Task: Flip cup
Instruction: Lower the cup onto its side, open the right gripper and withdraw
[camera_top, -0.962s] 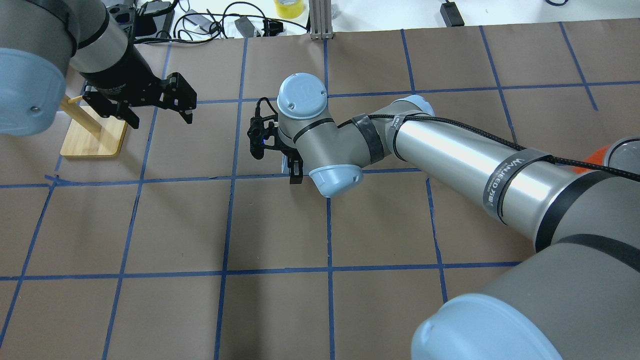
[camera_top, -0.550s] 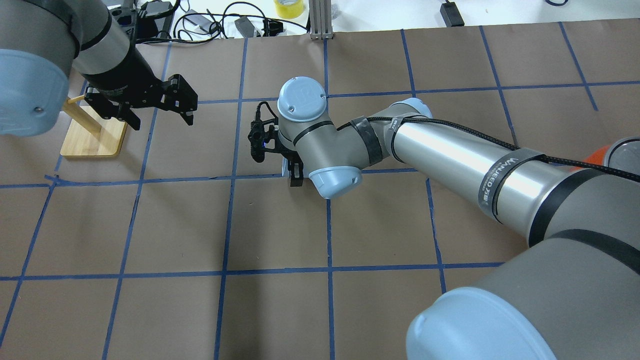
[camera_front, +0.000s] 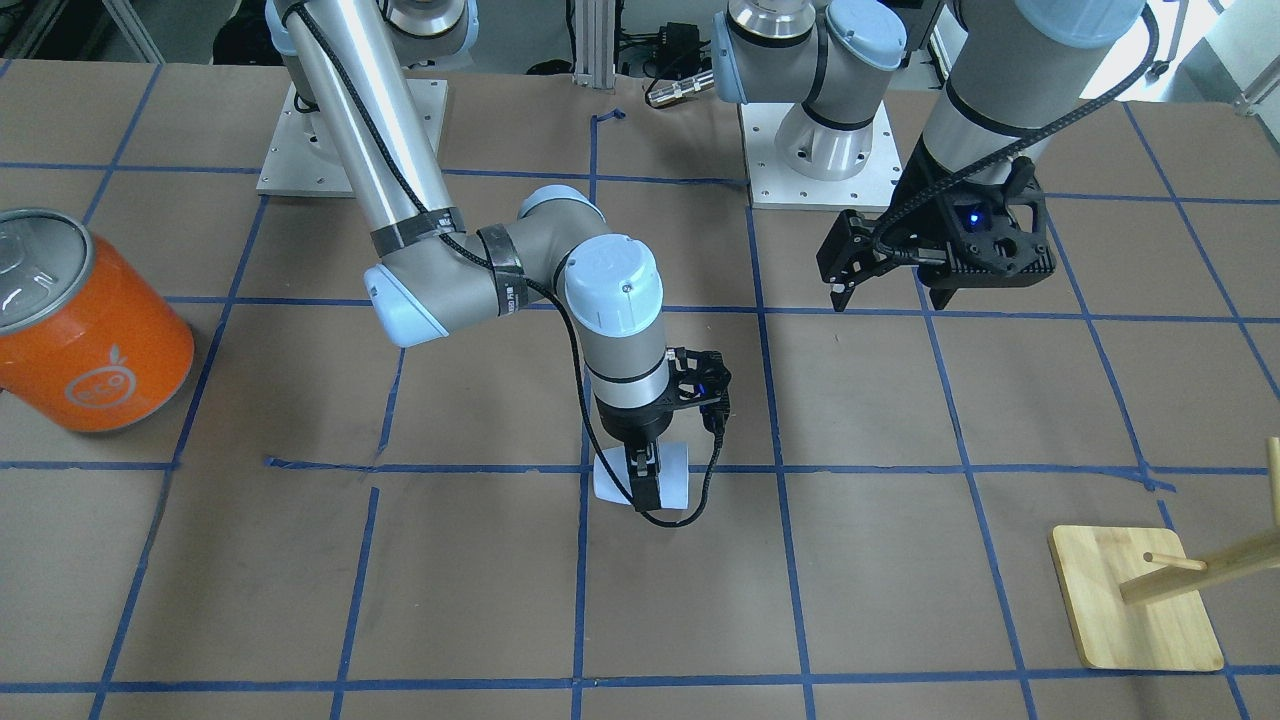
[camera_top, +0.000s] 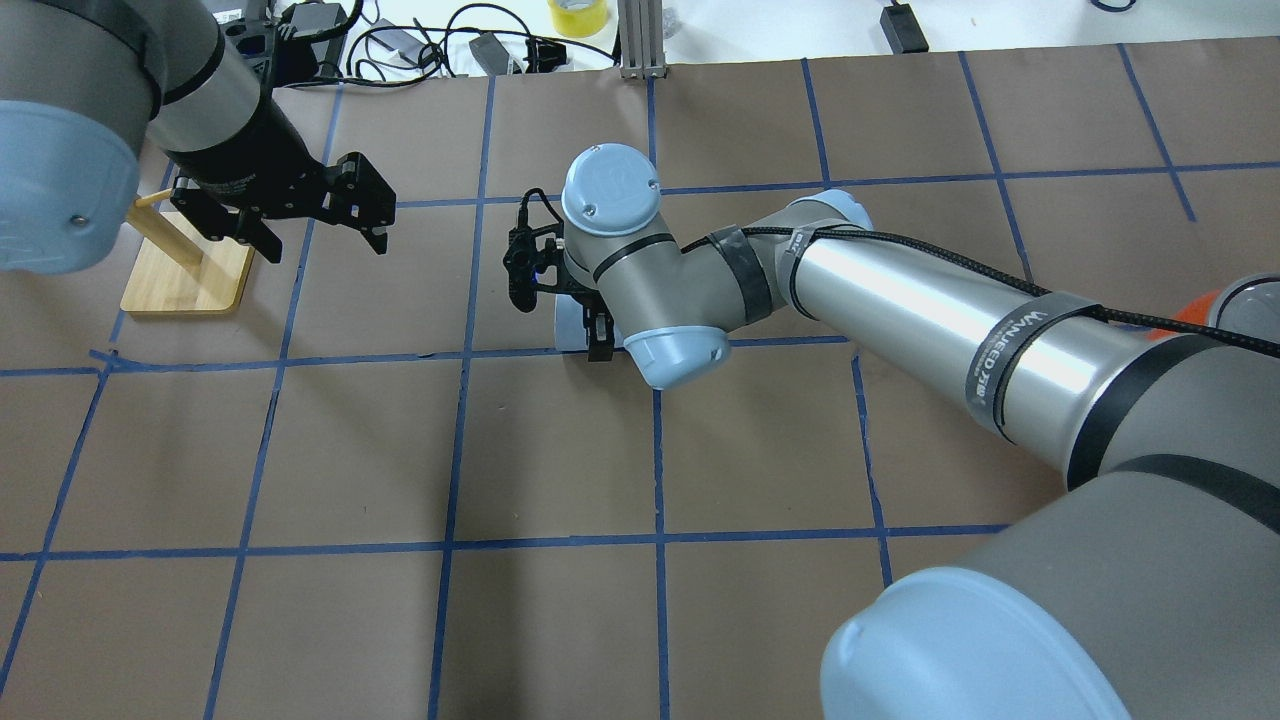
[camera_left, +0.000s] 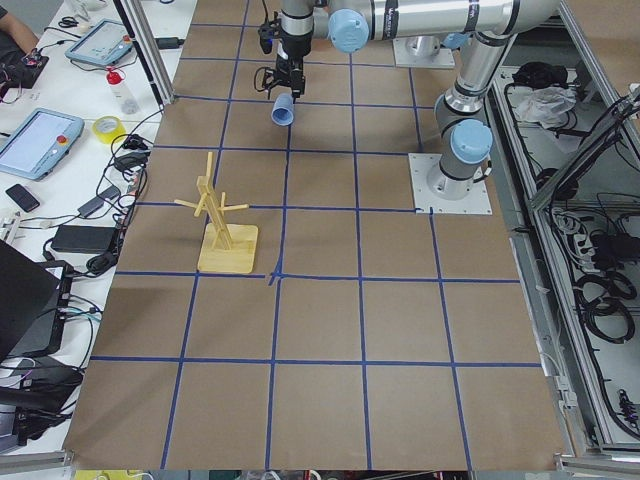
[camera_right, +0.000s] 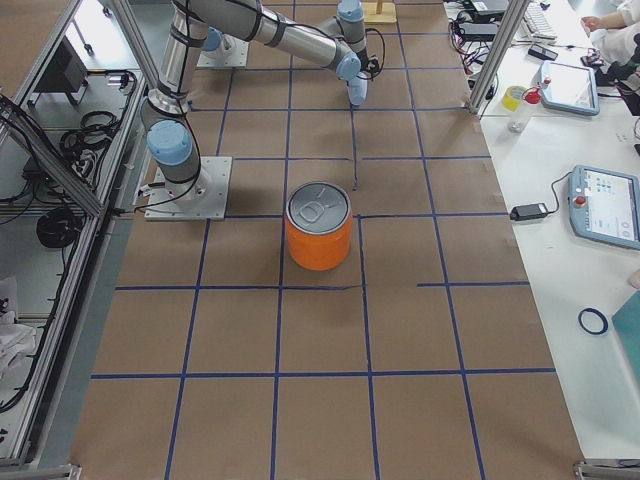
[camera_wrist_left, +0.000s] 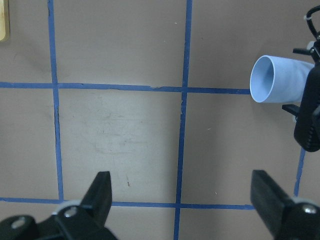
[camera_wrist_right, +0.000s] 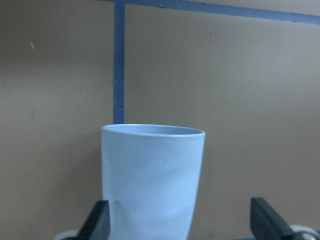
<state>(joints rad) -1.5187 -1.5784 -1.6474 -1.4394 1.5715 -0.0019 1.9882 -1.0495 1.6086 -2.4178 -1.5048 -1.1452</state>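
Observation:
The pale lavender-blue cup (camera_front: 675, 476) lies on its side on the brown table near the middle. It also shows in the overhead view (camera_top: 569, 326). In the left wrist view its open mouth (camera_wrist_left: 267, 79) faces that camera. My right gripper (camera_front: 645, 485) points down and is open, with one finger on each side of the cup. In the right wrist view the cup (camera_wrist_right: 152, 175) sits close to the left finger (camera_wrist_right: 98, 220) and apart from the right one. My left gripper (camera_top: 325, 245) is open and empty, raised above the table well to the cup's left.
A large orange can (camera_front: 90, 340) with a silver top stands at the robot's right end of the table. A wooden peg stand (camera_top: 185, 275) stands by my left arm. Cables (camera_top: 450, 45) lie past the far table edge.
My right wrist has shifted slightly away from the robot over the cup, and its visible finger has moved with it. The cup has stayed in place. The left gripper has barely moved.

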